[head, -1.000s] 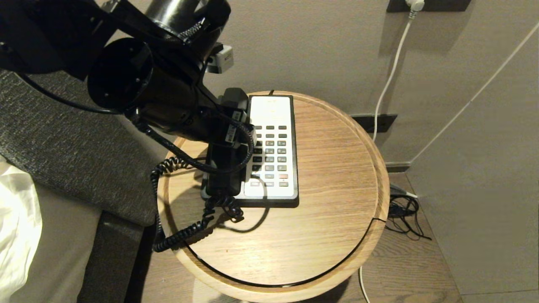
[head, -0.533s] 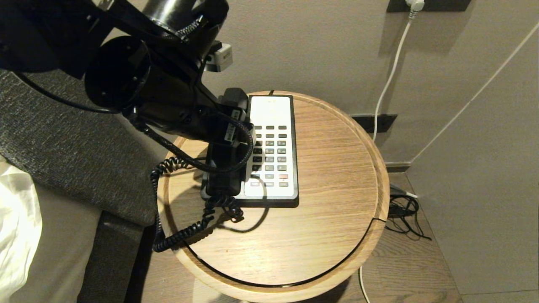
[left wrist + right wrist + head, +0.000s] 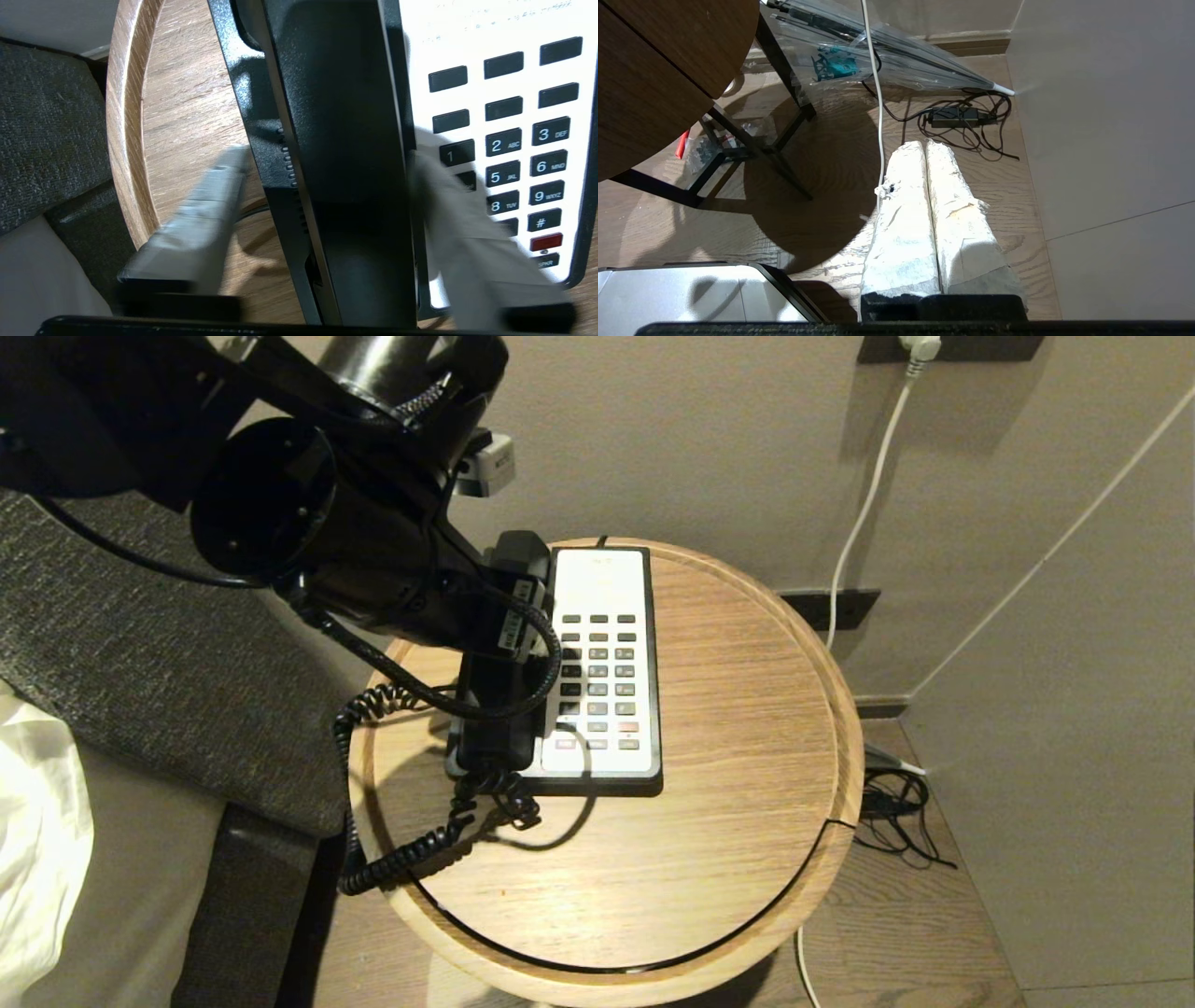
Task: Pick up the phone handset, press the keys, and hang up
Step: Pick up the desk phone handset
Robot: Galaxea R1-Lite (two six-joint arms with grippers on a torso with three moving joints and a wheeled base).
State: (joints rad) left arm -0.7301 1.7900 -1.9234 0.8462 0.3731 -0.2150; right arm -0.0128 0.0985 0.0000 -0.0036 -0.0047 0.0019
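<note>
The black phone handset (image 3: 493, 728) lies in its cradle on the left side of the phone, its coiled cord (image 3: 411, 847) trailing off the near end. The keys (image 3: 599, 679) sit on the white faceplate beside it. My left gripper (image 3: 509, 637) is open and straddles the handset's middle. In the left wrist view the handset (image 3: 345, 140) runs between the two pale fingers (image 3: 219, 186); one finger is over the table side, the other at the keys (image 3: 514, 144). My right gripper (image 3: 927, 145) is shut and empty, hanging over the floor, out of the head view.
The phone sits on a round wooden table (image 3: 738, 709) with a raised rim, against the wall. A dark padded headboard (image 3: 159, 644) is to the left. A white cable (image 3: 864, 504) and black cords (image 3: 901, 812) run at the right.
The left arm has shifted only slightly over the handset. The handset and the cord have not moved.
</note>
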